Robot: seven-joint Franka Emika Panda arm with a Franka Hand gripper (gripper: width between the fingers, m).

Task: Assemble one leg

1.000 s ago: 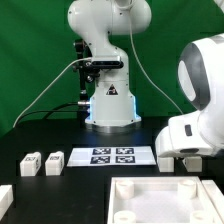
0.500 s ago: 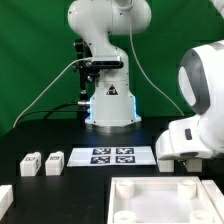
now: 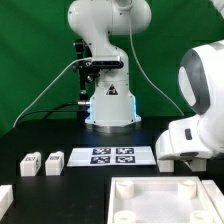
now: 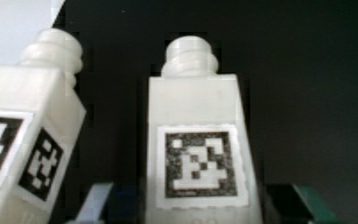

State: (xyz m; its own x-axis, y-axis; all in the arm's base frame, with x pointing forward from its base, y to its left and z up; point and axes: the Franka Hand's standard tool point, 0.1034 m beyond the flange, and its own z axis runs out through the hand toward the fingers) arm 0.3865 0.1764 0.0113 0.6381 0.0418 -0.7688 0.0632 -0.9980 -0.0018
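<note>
Nothing visibly shifts from the earlier frames: the pincer hangs low over the dark surface, its fingers straddling the leg, clamped on it. Just outside one finger lies a second leg.

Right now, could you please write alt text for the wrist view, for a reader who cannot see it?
A white leg with a black-and-white tag and a rounded peg on its end sits between the dark fingers of the gripper, over the black table. A second leg like it lies alongside, not touching it.
</note>
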